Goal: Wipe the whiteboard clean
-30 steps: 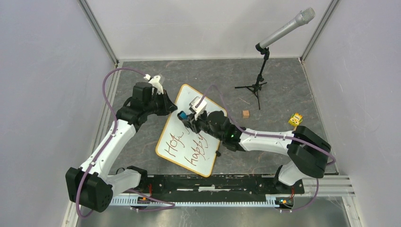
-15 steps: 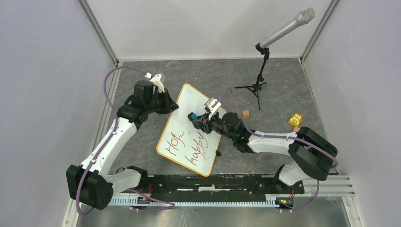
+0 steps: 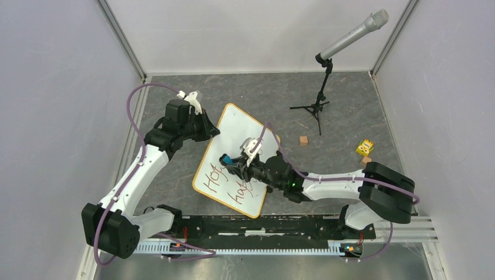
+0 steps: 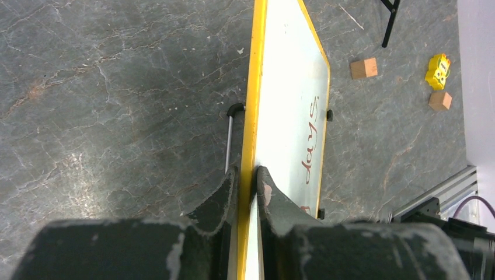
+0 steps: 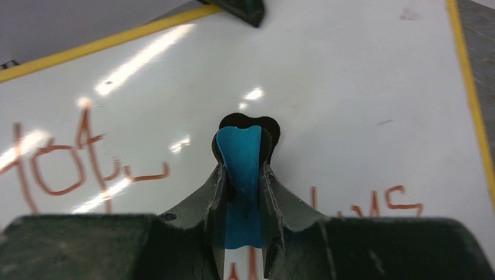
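- So, the whiteboard [image 3: 233, 133] stands tilted on the table, left of the microphone stand [image 3: 318, 99] and nearer the arms. There's red writing [image 5: 64, 169] on the half farther from the stand.
- Left gripper [image 4: 252, 172] is closed tight on the board's frame, on the edge facing away from the stand.
- Right gripper [image 5: 242, 169], over the board's middle, is clamped on a blue eraser [image 5: 240, 154].
- Risk, imo: push too hard and the board slides out of that pinch, or the thin eraser twists in the jaws and skips letters.

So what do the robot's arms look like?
The left arm and right arm have white links and black joints, each with a purple cable. The left tool and right tool are black, with curved, scuffed fingers. A green light glows on the right arm.
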Controlling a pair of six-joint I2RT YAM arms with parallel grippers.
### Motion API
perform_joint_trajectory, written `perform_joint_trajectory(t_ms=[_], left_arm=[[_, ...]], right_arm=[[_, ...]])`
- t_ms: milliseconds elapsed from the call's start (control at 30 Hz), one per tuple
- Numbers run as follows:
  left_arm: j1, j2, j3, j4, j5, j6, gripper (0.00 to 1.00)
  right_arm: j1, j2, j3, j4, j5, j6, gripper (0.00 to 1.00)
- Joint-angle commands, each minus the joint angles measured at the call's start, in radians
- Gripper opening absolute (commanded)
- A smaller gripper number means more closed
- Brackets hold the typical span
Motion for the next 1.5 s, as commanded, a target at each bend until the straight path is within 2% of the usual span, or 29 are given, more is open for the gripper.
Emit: perform_joint_trajectory(t_ms=[0, 100, 267, 433, 533, 800, 933, 1100, 1367, 1467], left_arm=[[-0.019, -0.003, 0.014, -0.005, 0.013, -0.099, 0.02], [-0.02, -0.011, 0.002, -0.002, 0.015, -0.099, 0.02], [-0.02, -0.016, 0.007, -0.01, 0.017, -0.089, 0.02], [-0.02, -0.015, 0.016, -0.01, 0.045, -0.083, 0.02], [-0.019, -0.014, 0.009, -0.007, 0.043, -0.086, 0.02], [-0.02, -0.019, -0.004, 0.003, 0.035, -0.109, 0.02], [-0.021, -0.034, -0.014, 0.003, 0.022, -0.116, 0.02], [-0.021, -0.039, -0.015, 0.003, 0.021, -0.113, 0.02], [-0.021, -0.04, -0.012, 0.009, 0.03, -0.113, 0.02], [-0.021, -0.045, -0.015, 0.009, 0.028, -0.116, 0.02]], right_arm=[[0.079, -0.004, -0.042, -0.088, -0.074, 0.036, 0.0], [0.044, -0.032, -0.086, -0.076, -0.016, 0.03, 0.0], [-0.105, -0.021, -0.142, -0.049, -0.054, 0.053, 0.0], [-0.127, -0.035, -0.115, -0.12, -0.032, -0.009, 0.0], [-0.091, -0.026, -0.071, -0.143, -0.046, 0.0, 0.0], [0.114, 0.064, 0.137, -0.209, -0.03, -0.025, 0.0], [0.145, 0.094, 0.178, -0.213, -0.049, -0.031, 0.0], [0.13, 0.068, 0.12, -0.189, -0.009, -0.032, 0.0], [0.002, -0.036, -0.068, -0.208, 0.058, -0.002, 0.0], [-0.011, -0.073, -0.091, -0.246, 0.092, -0.014, 0.0]])
